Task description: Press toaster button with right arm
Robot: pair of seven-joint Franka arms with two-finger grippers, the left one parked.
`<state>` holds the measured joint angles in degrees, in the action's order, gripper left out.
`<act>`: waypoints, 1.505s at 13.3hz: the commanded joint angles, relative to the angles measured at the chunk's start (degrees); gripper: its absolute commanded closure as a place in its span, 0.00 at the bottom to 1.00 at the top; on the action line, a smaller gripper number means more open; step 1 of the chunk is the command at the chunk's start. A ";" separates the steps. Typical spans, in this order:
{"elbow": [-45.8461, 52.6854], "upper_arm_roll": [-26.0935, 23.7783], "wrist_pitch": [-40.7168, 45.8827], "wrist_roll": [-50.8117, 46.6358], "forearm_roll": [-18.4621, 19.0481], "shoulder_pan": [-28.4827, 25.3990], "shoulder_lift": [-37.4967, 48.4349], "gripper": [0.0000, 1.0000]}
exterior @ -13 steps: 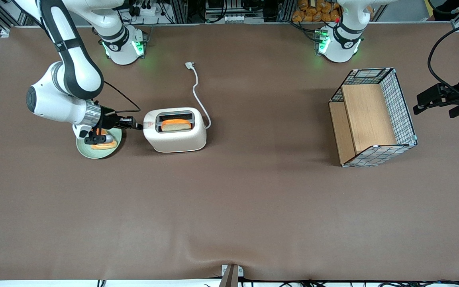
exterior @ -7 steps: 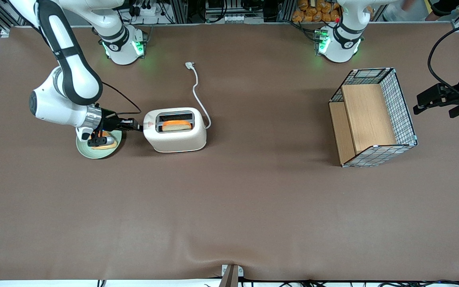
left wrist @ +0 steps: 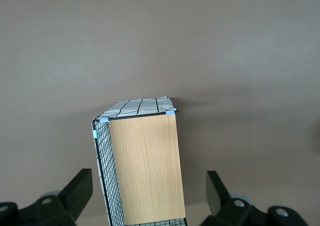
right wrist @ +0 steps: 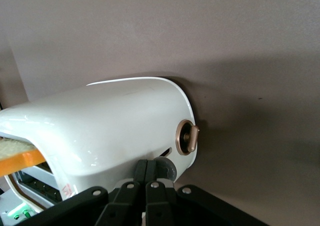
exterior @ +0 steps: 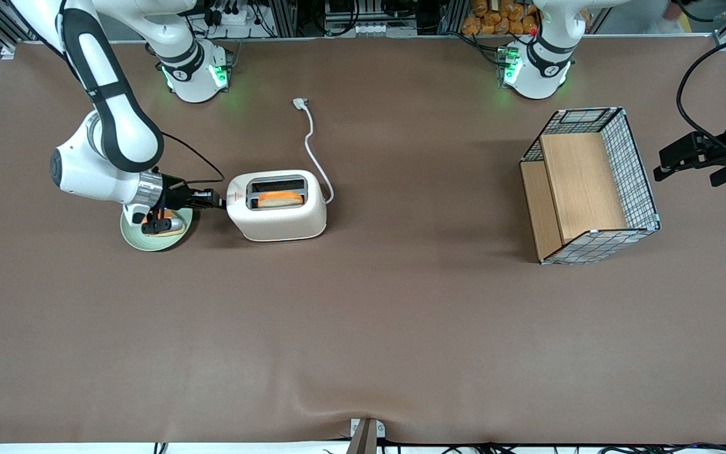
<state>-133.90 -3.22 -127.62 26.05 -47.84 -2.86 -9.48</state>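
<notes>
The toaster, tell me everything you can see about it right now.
The toaster is a cream-white, glossy, rounded box standing upright on the brown table. A slice of bread sits low in its wide dark slot. A thin white cord trails away, unplugged. One end carries a bronze dial and the grey toaster button, where the right arm's end effector, fingers shut, meets it.

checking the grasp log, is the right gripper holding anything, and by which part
Nothing is held. The gripper, fingers shut together, pushes its tips on the toaster button at the toaster's end.
</notes>
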 commanded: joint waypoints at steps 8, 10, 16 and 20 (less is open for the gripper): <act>-0.31 -0.65 -3.51 8.83 -4.89 0.93 -4.32 1.00; -0.31 -0.65 -3.51 10.24 -5.60 1.02 -4.76 1.00; -0.31 -0.65 -5.08 11.30 -5.69 1.63 -6.17 1.00; -0.23 -0.65 -5.27 11.30 -5.78 1.46 -6.52 1.00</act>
<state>-133.63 -3.13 -127.99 31.39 -51.81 -1.92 -12.73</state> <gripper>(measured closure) 0.991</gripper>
